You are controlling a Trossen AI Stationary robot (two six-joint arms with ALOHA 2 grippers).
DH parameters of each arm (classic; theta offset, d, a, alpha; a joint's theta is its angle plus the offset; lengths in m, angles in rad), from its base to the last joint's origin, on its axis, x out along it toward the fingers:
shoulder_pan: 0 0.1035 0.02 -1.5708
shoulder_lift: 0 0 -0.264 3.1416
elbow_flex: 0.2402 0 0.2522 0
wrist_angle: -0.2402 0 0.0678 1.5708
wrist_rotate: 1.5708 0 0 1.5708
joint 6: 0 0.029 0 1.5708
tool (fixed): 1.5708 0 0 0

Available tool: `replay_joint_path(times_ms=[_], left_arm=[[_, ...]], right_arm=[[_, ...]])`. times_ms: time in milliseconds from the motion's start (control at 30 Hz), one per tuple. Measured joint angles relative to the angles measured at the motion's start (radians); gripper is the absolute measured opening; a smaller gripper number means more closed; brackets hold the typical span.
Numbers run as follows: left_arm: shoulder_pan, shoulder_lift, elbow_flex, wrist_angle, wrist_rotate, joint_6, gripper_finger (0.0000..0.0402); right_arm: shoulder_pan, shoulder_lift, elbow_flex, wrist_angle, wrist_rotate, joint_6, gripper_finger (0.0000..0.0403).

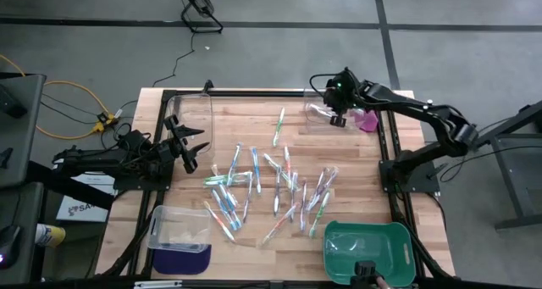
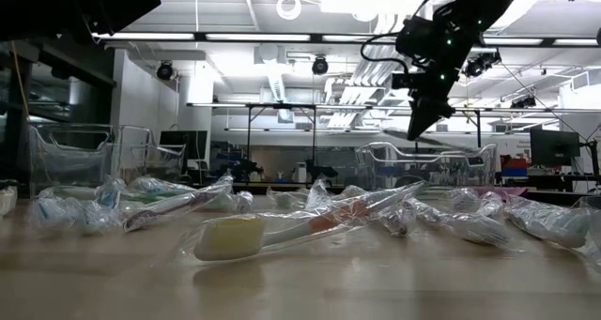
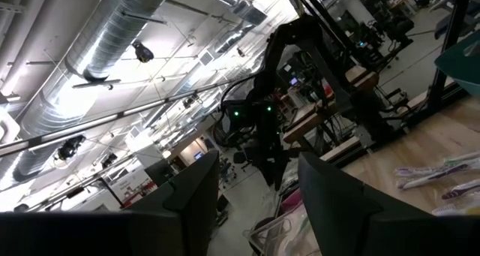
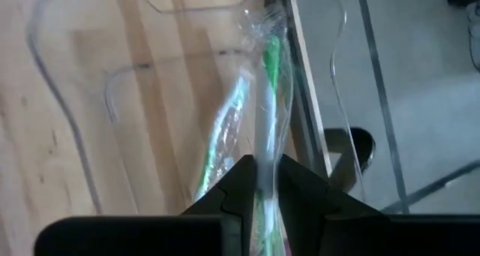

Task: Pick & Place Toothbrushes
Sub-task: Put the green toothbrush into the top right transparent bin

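We see our right hand (image 1: 336, 111) hovering over the clear bin (image 1: 320, 119) at the table's (image 1: 356, 179) far right corner, roughly one o'clock from the table's middle. Its fingers are pinched narrow on a wrapped green toothbrush (image 4: 266, 113), whose long axis runs crosswise to the fingers, nearly level above the bin. Another wrapped toothbrush (image 4: 225, 132) already lies in the bin just beside it. We judge the placing step is under way: the held brush hangs directly above the bin floor, so the coming move turns on letting go while that axis stays inside the bin walls.

The remaining toothbrushes (image 1: 271, 187) lie scattered in their wrappers across the middle of the table, at about seven o'clock from our right hand and well apart from it; one green brush (image 1: 279, 126) lies alone, nearer the bin. Our left hand (image 1: 188, 147) waits at the table's left edge, around nine o'clock, fingers partly open and holding nothing, nearer the pile's left side.
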Motion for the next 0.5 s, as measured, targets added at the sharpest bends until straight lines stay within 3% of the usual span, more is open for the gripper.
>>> replay_joint_path(times_ms=[200, 500], left_arm=[[0.0, 0.0, 0.0, -0.004, 0.0, 0.0, 0.0177], [0.0, 0.0, 0.0, -0.007, 0.0, 0.0, 0.0177]], right_arm=[[0.0, -0.001, 0.0, 0.006, 0.006, 0.062, 0.0088], [0.0, -0.003, 0.0, 0.005, 0.034, 0.161, 0.017]])
